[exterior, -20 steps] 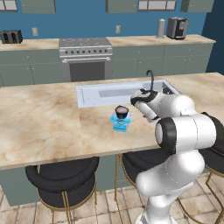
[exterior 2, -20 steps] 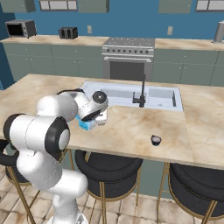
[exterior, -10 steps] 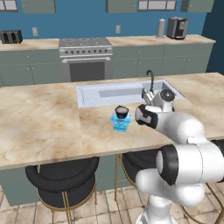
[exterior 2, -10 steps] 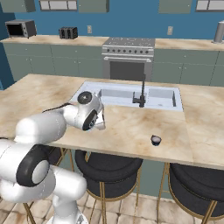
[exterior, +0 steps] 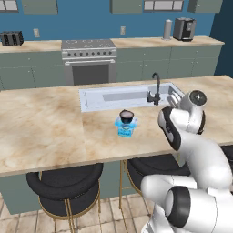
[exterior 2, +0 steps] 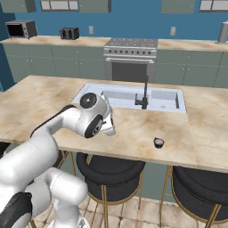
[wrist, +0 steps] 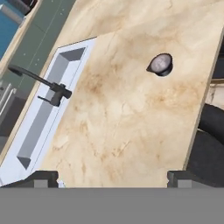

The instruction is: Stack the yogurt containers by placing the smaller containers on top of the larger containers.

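A light-blue yogurt tub (exterior: 125, 129) stands on the island counter in front of the sink, with a small dark cup (exterior: 127, 115) with a pale top resting on it. A second small dark cup (exterior 2: 158, 142) sits alone near the counter's front edge, in front of the sink's right part; in the hand view this cup (wrist: 161, 64) lies ahead and to the upper right. My gripper (wrist: 113, 178) hangs open over bare counter, well short of that cup, with nothing between its fingertips (wrist: 43, 177). In the left base view the gripper (exterior: 173, 99) is right of the stack, by the faucet.
The sink (exterior: 123, 96) with its dark faucet (exterior: 156, 86) lies behind the stack. Black stools (exterior 2: 109, 171) stand under the counter's front edge (wrist: 199, 118). Stove and cabinets line the far wall.
The arm has swung from above the stacked tub and cup to the right along the counter. The gripper stays open. The stack has not moved.
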Tool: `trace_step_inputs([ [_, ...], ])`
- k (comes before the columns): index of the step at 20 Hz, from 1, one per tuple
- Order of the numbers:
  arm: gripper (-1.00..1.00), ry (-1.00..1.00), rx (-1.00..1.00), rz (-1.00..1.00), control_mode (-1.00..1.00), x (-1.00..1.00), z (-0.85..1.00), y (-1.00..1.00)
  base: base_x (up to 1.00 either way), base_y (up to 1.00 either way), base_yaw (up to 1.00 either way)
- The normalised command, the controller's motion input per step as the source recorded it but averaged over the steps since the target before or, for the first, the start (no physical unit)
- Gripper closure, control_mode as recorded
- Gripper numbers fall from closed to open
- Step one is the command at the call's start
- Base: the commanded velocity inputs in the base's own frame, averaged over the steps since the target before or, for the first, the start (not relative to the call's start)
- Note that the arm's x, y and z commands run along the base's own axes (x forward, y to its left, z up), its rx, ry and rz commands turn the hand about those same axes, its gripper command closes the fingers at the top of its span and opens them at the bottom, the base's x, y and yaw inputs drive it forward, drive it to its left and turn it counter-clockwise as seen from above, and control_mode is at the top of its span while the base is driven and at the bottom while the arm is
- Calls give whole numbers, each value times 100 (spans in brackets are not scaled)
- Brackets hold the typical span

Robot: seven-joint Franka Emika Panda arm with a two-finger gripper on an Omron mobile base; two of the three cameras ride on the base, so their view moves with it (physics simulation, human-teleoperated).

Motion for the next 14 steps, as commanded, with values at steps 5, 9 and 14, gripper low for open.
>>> trace_step_inputs([
  [5,-100,6,-4,6,-100,-54,37,-36,0,0,0],
  [9,-100,9,-8,10,-100,-29,13,-22,0,0,0],
  [14,-100,10,-8,13,-100,-18,5,-20,0,0,0],
])
